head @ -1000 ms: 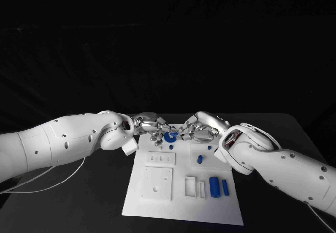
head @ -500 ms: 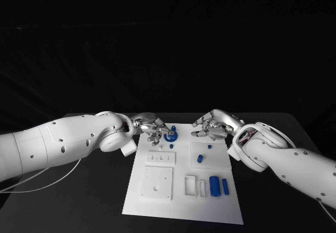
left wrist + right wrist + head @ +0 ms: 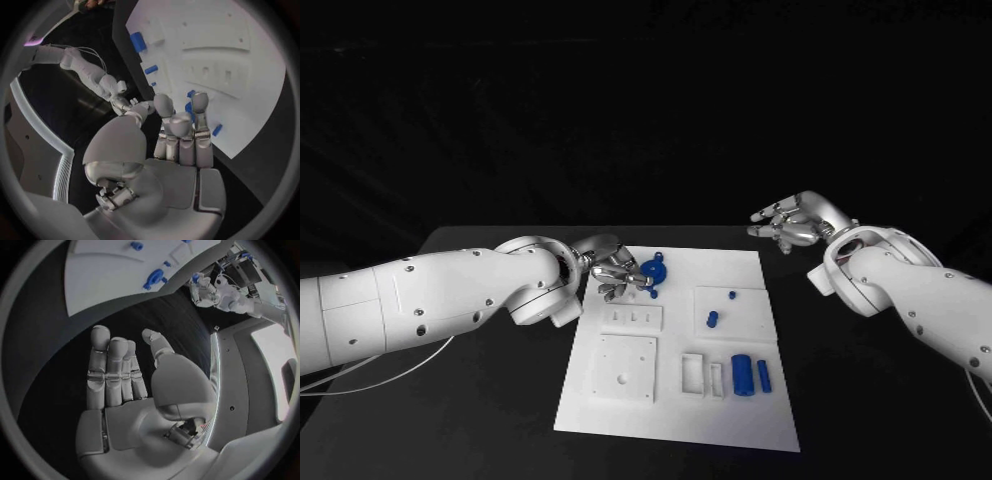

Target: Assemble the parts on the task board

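The white task board lies in the middle of the black table. My left hand reaches over its back left corner and has its fingertips by a blue ring-shaped part that lies on the board. In the left wrist view the blue ring part shows partly behind the fingers. My right hand hangs past the board's back right corner, fingers apart and nothing in it; its bare palm faces the board, where the ring part shows.
On the board lie a small blue peg, a short blue piece and two longer blue blocks beside white slots. A tiny blue piece sits by the ring. Black table stretches on both sides.
My right hand has let go of the blue ring part and drawn back and to the right, off the board. The ring lies at the board's back left.
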Controlling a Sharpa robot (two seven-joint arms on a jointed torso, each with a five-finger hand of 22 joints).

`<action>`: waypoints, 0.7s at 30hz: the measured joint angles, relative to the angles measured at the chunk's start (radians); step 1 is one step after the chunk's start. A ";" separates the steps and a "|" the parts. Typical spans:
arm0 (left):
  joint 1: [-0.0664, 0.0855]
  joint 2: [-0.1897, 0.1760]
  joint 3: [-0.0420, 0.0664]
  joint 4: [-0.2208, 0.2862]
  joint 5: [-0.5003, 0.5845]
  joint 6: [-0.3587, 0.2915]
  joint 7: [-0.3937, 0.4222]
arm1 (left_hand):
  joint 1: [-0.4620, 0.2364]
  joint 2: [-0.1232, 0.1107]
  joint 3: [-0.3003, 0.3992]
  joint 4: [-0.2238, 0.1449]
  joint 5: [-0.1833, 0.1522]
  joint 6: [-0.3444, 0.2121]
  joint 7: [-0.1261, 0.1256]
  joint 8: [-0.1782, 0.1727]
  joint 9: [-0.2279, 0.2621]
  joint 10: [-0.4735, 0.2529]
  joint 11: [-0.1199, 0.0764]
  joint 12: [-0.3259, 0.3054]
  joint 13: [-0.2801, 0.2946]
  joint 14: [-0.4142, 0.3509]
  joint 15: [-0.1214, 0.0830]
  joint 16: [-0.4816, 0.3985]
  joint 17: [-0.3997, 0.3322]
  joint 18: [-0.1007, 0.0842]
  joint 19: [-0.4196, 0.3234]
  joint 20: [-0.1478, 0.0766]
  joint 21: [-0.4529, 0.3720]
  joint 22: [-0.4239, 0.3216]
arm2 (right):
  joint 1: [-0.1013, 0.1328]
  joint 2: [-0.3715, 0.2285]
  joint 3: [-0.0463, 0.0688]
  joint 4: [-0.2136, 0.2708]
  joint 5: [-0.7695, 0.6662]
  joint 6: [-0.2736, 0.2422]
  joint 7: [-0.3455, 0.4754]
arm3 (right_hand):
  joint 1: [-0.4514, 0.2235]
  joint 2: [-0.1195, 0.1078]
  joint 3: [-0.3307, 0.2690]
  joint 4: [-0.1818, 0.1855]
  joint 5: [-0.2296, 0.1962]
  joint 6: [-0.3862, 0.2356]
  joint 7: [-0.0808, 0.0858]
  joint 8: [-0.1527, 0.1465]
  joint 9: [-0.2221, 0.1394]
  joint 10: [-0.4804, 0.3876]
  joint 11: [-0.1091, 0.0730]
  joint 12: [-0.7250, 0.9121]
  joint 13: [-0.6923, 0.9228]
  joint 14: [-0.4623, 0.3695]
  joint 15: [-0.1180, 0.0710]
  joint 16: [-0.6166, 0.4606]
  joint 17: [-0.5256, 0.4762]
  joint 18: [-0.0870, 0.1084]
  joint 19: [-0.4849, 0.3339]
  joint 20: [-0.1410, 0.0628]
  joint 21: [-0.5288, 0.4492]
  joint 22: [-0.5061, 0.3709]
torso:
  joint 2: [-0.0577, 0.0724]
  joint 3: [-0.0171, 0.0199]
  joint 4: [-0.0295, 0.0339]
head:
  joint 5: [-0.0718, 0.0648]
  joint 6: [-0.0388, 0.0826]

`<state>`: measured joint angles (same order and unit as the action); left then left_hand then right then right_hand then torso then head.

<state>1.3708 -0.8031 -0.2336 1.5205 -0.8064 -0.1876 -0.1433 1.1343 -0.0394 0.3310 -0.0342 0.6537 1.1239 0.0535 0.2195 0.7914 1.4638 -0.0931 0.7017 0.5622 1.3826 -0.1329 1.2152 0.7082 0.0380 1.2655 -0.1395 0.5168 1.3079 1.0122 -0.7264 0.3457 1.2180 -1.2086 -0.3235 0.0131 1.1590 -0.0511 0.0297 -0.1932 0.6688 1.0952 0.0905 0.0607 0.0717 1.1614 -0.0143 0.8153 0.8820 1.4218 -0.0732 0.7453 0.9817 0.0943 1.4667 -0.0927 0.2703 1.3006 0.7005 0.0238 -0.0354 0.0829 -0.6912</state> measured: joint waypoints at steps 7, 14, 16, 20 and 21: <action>-0.008 0.003 -0.007 0.046 -0.078 -0.070 -0.137 | -0.015 -0.031 0.026 0.026 0.016 0.013 0.002 0.000 -0.032 0.008 -0.002 -0.008 0.002 0.024 -0.001 -0.018 0.027 0.001 0.015 0.008 -0.006 0.000 | 0.048 0.018 0.008 -0.080 0.055 -0.017 0.010 | 0.000 0.000 0.014 -0.014 0.001 0.000 0.000 0.000 -0.001 0.000 0.000 0.000 -0.010 -0.004 -0.004 -0.007 -0.006 -0.001 0.000 0.000 -0.042 -0.009 | -0.010 0.0006 0.0000 | -0.001 -0.022; -0.023 0.005 -0.010 0.075 -0.127 -0.106 -0.245 | -0.016 -0.050 0.030 0.030 0.016 0.021 0.004 0.004 -0.050 0.008 -0.003 0.005 -0.009 0.031 0.003 -0.019 0.042 0.016 0.021 0.014 -0.006 0.000 | 0.082 0.042 0.009 -0.129 0.083 -0.025 0.016 | -0.004 -0.004 0.018 -0.018 0.001 0.000 0.000 0.000 -0.001 0.000 0.000 0.000 -0.013 -0.004 -0.004 -0.007 -0.009 -0.001 0.000 0.000 -0.050 -0.013 | -0.021 0.0042 0.0023 | 0.002 -0.042; -0.026 0.006 -0.011 0.078 -0.138 -0.112 -0.268 | -0.012 -0.054 0.030 0.030 0.015 0.026 0.005 0.004 -0.060 0.010 -0.004 0.005 -0.015 0.034 0.003 -0.019 0.046 0.016 0.021 0.014 -0.006 0.000 | 0.087 0.049 0.009 -0.139 0.088 -0.026 0.018 | -0.004 -0.004 0.018 -0.018 0.001 0.000 0.000 0.000 -0.001 0.000 0.000 0.000 -0.014 -0.004 -0.004 -0.007 -0.009 -0.001 0.000 0.000 -0.052 -0.014 | -0.023 0.0050 0.0032 | 0.002 -0.046; -0.034 0.008 -0.011 0.081 -0.156 -0.121 -0.298 | -0.010 -0.056 0.030 0.030 0.007 0.027 0.005 0.004 -0.062 0.010 -0.004 0.010 -0.016 0.034 0.003 -0.019 0.051 0.016 0.025 0.018 -0.006 0.000 | 0.092 0.060 0.009 -0.158 0.095 -0.027 0.021 | -0.004 -0.004 0.018 -0.018 0.001 0.000 0.000 0.000 -0.001 0.000 0.000 0.000 -0.015 -0.004 -0.004 -0.007 -0.009 -0.001 0.000 0.000 -0.054 -0.014 | -0.026 0.0073 0.0050 | 0.002 -0.055; -0.036 0.008 -0.011 0.081 -0.160 -0.123 -0.304 | -0.010 -0.056 0.030 0.030 0.007 0.027 0.005 0.004 -0.062 0.010 -0.004 0.010 -0.016 0.034 0.003 -0.019 0.052 0.016 0.025 0.018 -0.006 0.000 | 0.093 0.062 0.009 -0.161 0.097 -0.028 0.022 | -0.004 -0.004 0.018 -0.018 0.001 0.000 0.000 0.000 -0.001 0.000 0.000 0.000 -0.016 -0.004 -0.004 -0.007 -0.009 -0.001 0.000 0.000 -0.054 -0.014 | -0.027 0.0079 0.0053 | 0.003 -0.057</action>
<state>1.3351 -0.7949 -0.2447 1.6017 -0.9663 -0.3102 -0.4472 1.1242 -0.0957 0.3614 -0.0039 0.6610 1.1505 0.0585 0.2237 0.7294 1.4733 -0.0973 0.7116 0.5465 1.4168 -0.1301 1.1965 0.7604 0.0542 1.2904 -0.1214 0.5108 1.3076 1.1054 -0.6643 0.3550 1.0566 -1.1120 -0.3511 0.0347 1.1553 -0.0553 0.0475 -0.2111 0.6700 1.0954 0.0902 0.0607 0.0711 1.1614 -0.0142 0.8152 0.8664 1.4183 -0.0769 0.7385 0.9729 0.0929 1.4668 -0.0928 0.2165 1.2863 0.6733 0.0316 -0.0301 0.0855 -0.7480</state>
